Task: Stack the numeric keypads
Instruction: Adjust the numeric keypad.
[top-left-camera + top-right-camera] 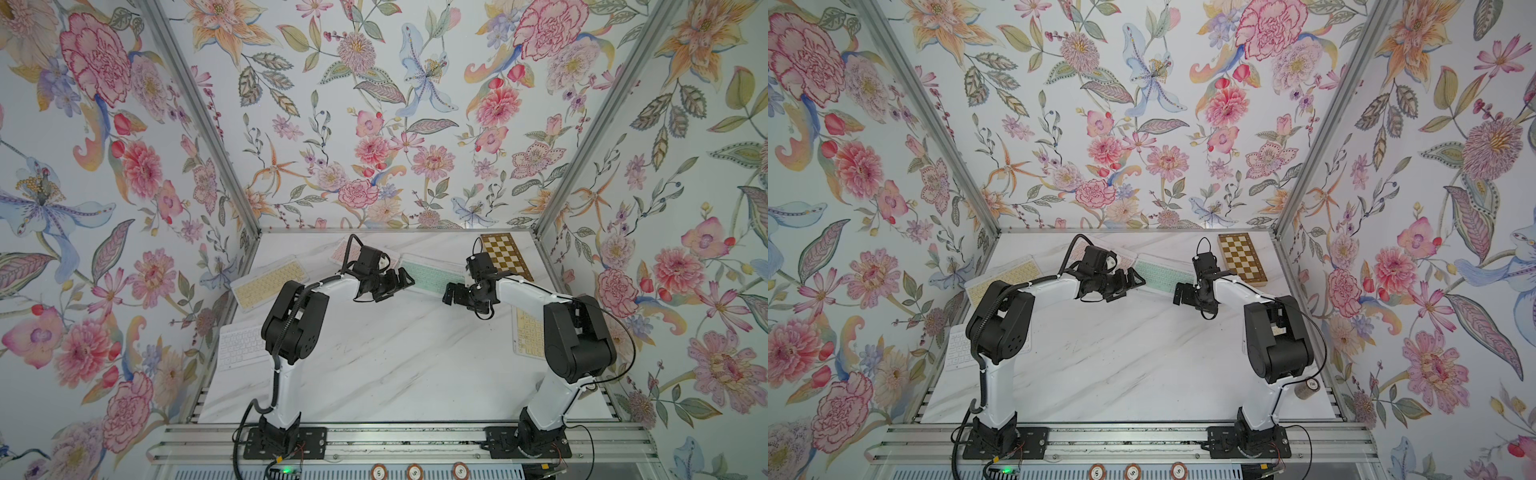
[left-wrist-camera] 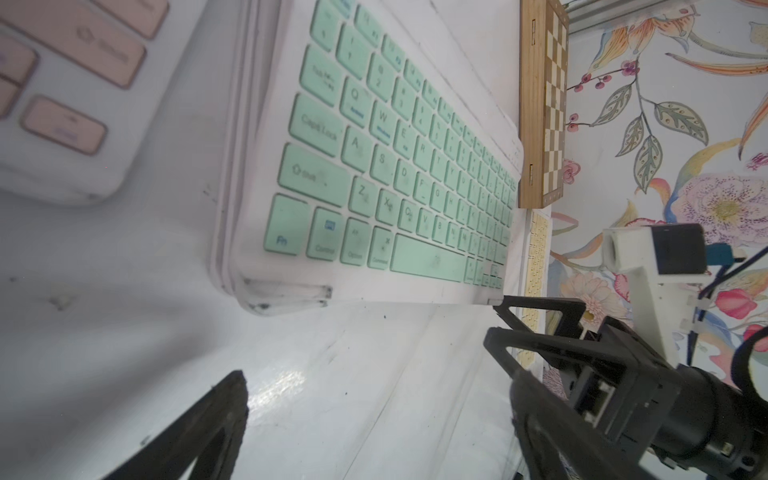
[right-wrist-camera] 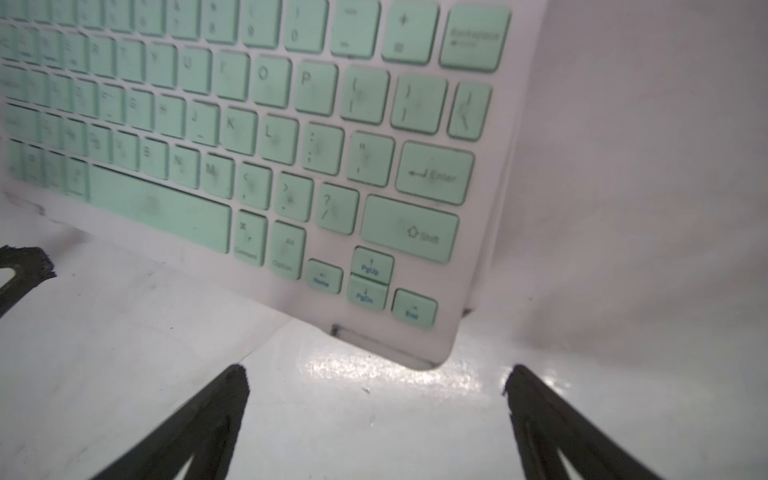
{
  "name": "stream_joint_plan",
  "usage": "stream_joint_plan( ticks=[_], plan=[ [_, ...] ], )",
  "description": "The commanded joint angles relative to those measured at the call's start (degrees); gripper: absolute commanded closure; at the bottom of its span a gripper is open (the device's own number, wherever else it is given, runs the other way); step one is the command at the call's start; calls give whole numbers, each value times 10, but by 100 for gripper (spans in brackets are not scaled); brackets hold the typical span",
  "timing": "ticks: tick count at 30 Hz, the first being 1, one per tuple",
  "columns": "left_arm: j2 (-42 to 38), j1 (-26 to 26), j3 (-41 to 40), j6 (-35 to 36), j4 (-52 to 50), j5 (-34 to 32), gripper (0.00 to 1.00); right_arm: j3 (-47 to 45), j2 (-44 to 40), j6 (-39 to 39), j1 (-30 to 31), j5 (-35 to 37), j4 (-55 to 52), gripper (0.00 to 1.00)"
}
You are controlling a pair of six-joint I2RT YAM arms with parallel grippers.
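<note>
Both my pincers spread wide, empty: right pincer (image 3: 376, 370) off one corner of the mint keypad (image 3: 249, 124), left pincer (image 1: 400, 281) at its other end, flanking it for a two-sided grab I guess. It tops a pile (image 2: 232, 232) back on the counter (image 3: 374, 424)

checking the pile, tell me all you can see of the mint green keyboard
The mint green keyboard is slim, with a white frame and smudged mint keys. It lies flat, keys up, at the back of the marble table, topping similar white frames. The right gripper stands open short of its corner.
</note>
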Motion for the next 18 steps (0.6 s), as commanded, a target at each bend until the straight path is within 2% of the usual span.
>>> stream_joint_plan(
  ticks=[1,5,10,14,18],
  plan=[
    [-11,12,41,50,-52,-23,1,42,-22,-16,-25,-26,-30,1],
    [13,14,59,31,-29,0,1,102,10,-30,-47,-14,-57,1],
    [37,23,90,52,-51,-20,1,167,67,-32,-72,-28,-69,1],
    [65,23,127,71,-84,-24,1,246,128,-59,-72,-15,-85,1],
    [72,23,128,72,-81,-28,1,327,188,-89,-66,-3,-108,1]
  ],
)
